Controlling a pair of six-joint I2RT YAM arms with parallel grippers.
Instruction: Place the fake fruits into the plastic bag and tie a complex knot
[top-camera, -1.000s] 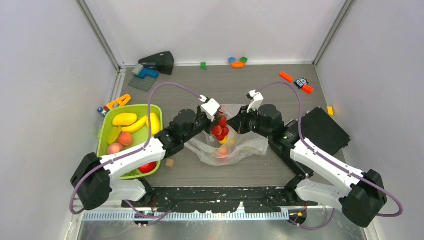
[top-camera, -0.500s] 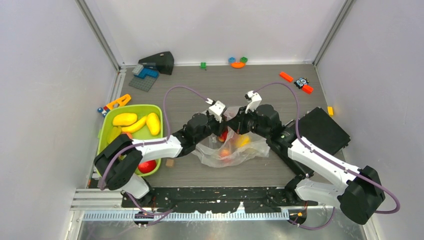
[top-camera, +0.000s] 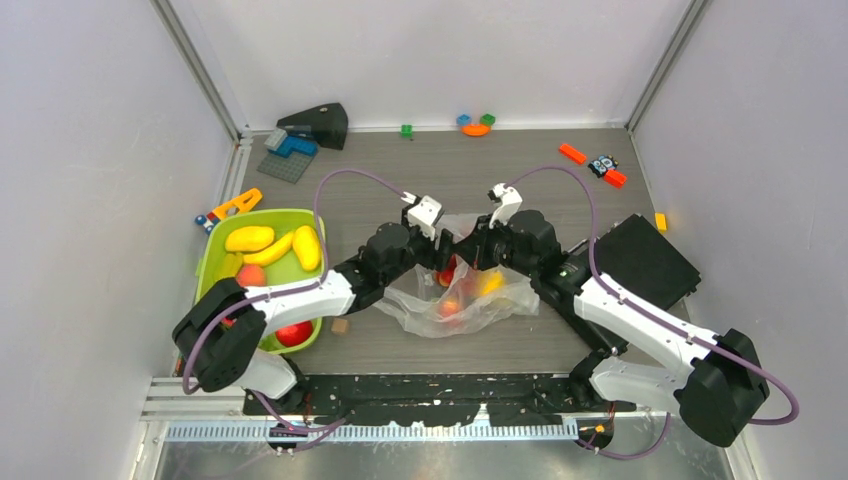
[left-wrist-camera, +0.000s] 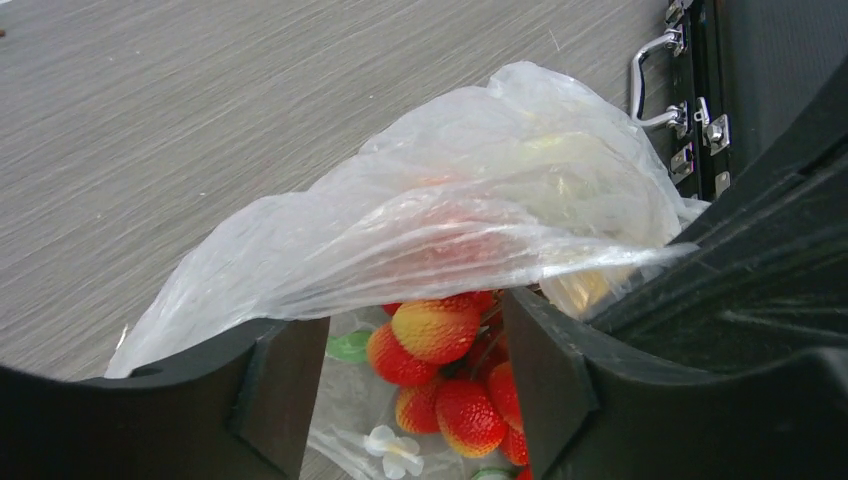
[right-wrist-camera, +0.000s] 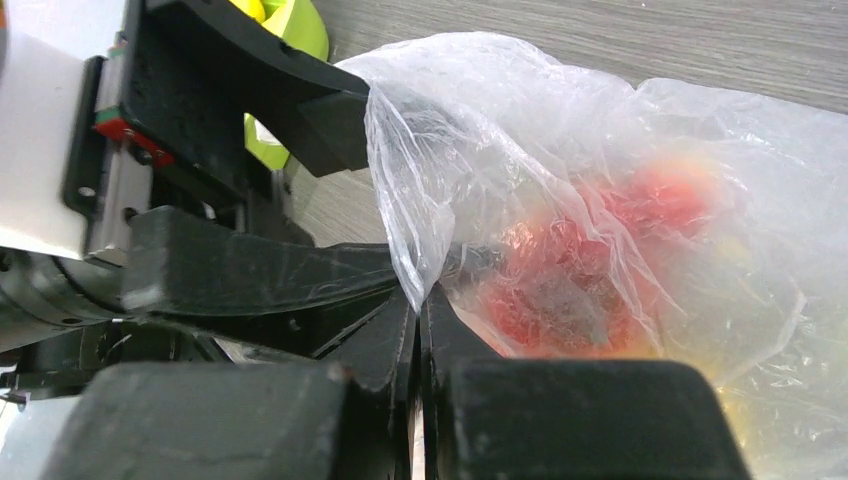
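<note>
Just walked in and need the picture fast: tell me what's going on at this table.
Two arms are loading a bag. The right gripper pinches the bag's edge, holding it up. The left gripper stands open at the mouth, with strawberries lying inside the bag, seen between its fingers. More fake fruit sits in the green tray. The bag is not yet tied.
</note>
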